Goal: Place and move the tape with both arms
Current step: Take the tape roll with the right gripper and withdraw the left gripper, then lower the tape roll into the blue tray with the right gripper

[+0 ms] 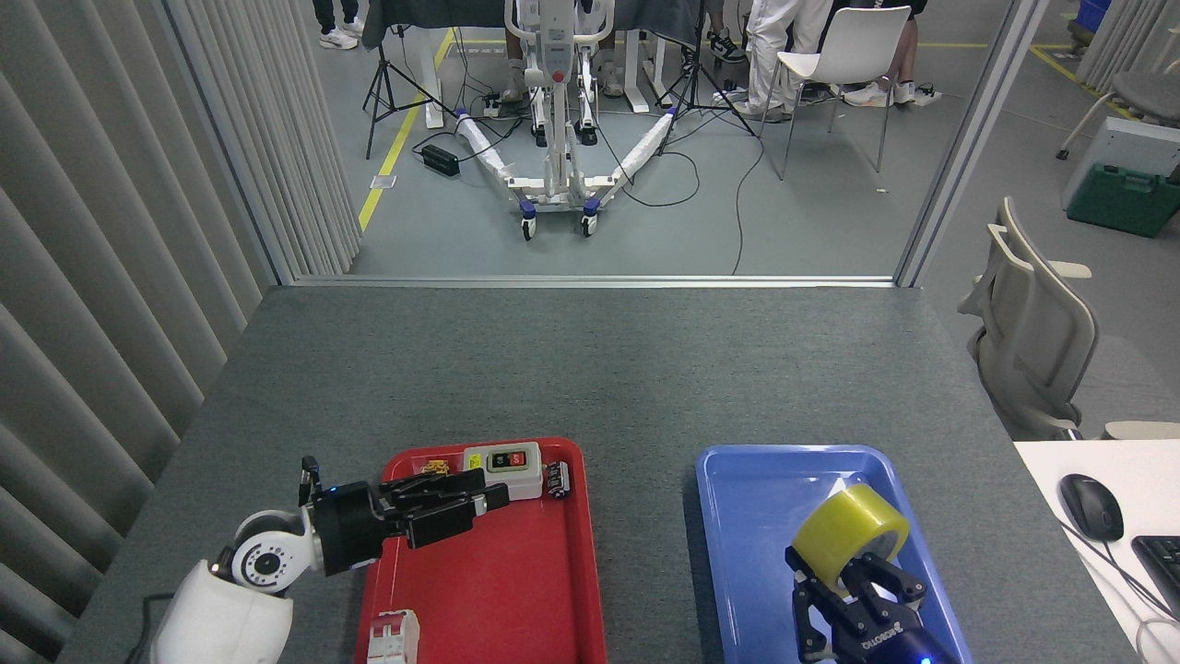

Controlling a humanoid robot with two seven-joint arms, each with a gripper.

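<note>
The yellow tape [846,529] is held upright over the blue tray [743,526] at the lower right. My right gripper [854,579] comes up from the bottom edge and is shut on the roll's near side, with its black fingers on both flanks. My left gripper [479,503] is held well above the far left part of the red tray [530,581], pointing right. Its fingers are parted with nothing between them. The left arm's white shell shows at the bottom left.
On the red tray sit a grey switch box [502,458], a small dark part [557,479], a small yellow part [435,468] and a white breaker [392,636]. A chair [1032,332] and a white desk with a mouse [1091,506] stand at the right.
</note>
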